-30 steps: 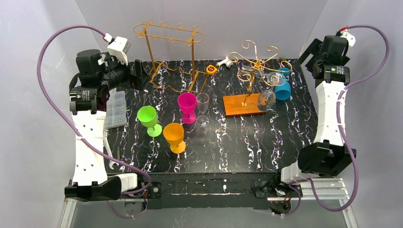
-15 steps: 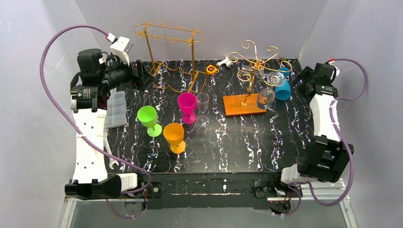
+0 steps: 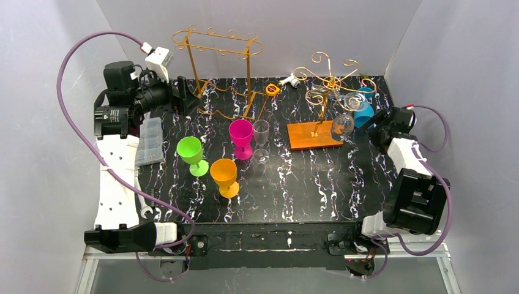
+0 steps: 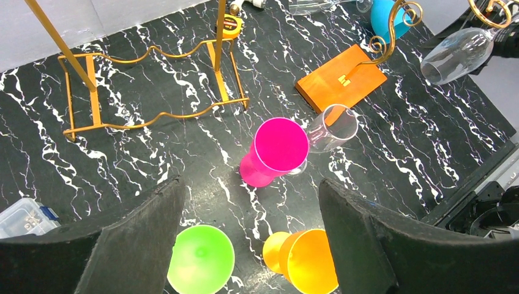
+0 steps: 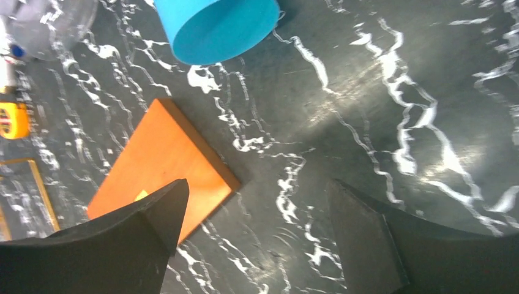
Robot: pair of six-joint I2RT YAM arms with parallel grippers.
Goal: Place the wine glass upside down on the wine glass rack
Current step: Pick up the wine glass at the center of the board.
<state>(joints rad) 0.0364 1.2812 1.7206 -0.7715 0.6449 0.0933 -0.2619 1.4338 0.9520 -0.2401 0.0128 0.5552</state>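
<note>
Wine glass (image 3: pixel 343 127), clear, hanging bowl-down and tilted from the orange-footed gold wire rack (image 3: pixel 312 135) at the far right of the black marbled table (image 3: pixel 318 184), bowl over the right end of the wooden foot. Second clear glass (image 3: pixel 355 101) lying on the table, a little farther back, beside a blue cup (image 3: pixel 366 115). Right gripper (image 5: pixel 256 190) low over the table just right of the rack, fingers spread wide with nothing between them, apart from the wine glass. Left gripper (image 4: pixel 250 184) high at the far left, fingers likewise released and empty, aimed toward the middle. Mid-table: upright clear glass (image 3: pixel 261 139) just beside a pink goblet (image 3: pixel 241 136); green goblet (image 3: pixel 190 151) and orange goblet (image 3: pixel 224 174) nearer and to the left.
</note>
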